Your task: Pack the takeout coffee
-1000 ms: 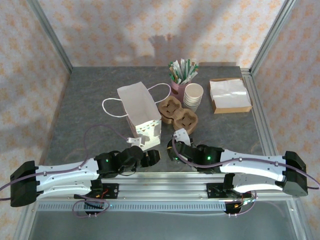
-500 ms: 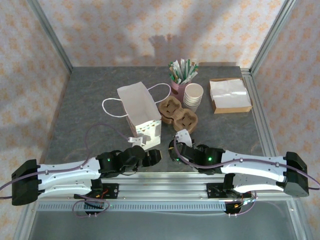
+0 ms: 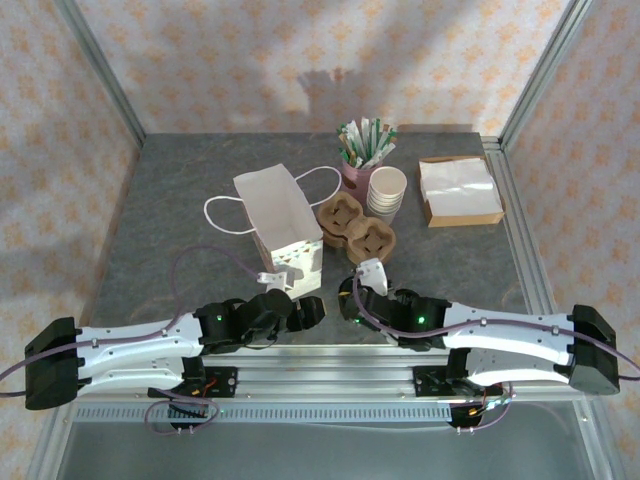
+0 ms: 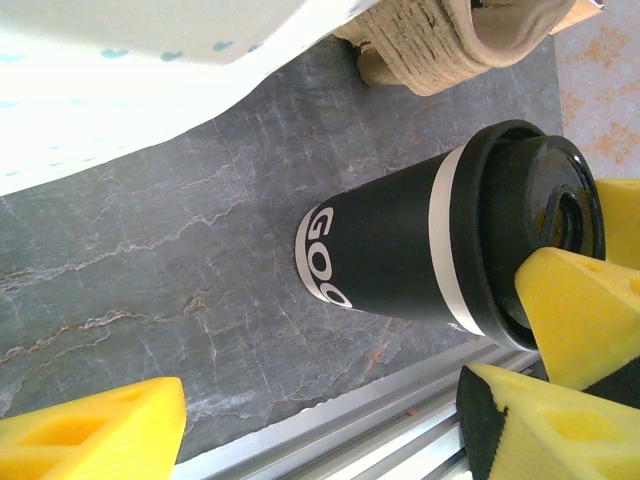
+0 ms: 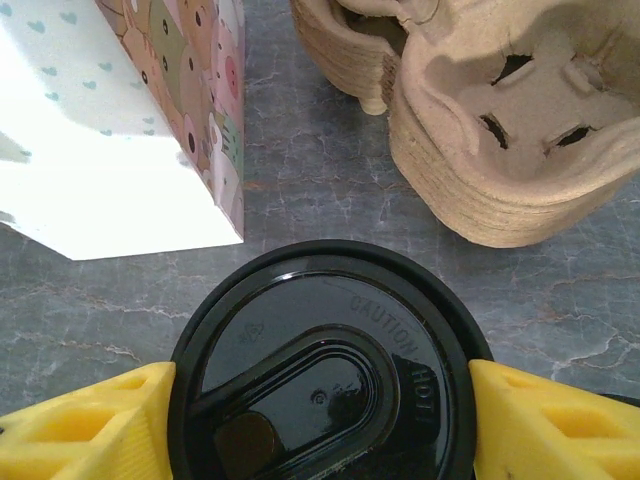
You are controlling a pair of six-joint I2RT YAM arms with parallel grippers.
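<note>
The dark grey stone-look table [image 3: 170, 200] carries everything. Near its centre sits the white paper bag [image 3: 275, 205], cord handles looping out at 9 and 1 o'clock, and a panel printed with pastel cartoon animals [image 5: 215, 90] on its 3 o'clock side. At 2 o'clock on the table lies a shallow brown box of white napkins [image 3: 460, 190].

Just at 3 o'clock of the bag are the brown pulp cup carriers [image 3: 355, 228], two side by side, and the right wrist view shows them stacked in layers. At their 1 o'clock stands the stack of cream paper cups [image 3: 387, 190]. Touching that stack at its 11 o'clock is a pink holder of green-and-white sachets [image 3: 365, 150].

The takeout coffee [image 5: 320, 370] stands at 6 o'clock of the carriers and 5 o'clock of the bag, near the table's metal edge rail. It is a black cup [image 4: 400, 250] with white lettering, a white band and a black lid.

The right tool [image 5: 320, 395] grips the coffee, a yellow finger pressed to the lid rim at 9 and at 3 o'clock. The left tool [image 4: 320, 405] is spread wide and holds nothing, with the coffee just ahead of it.
</note>
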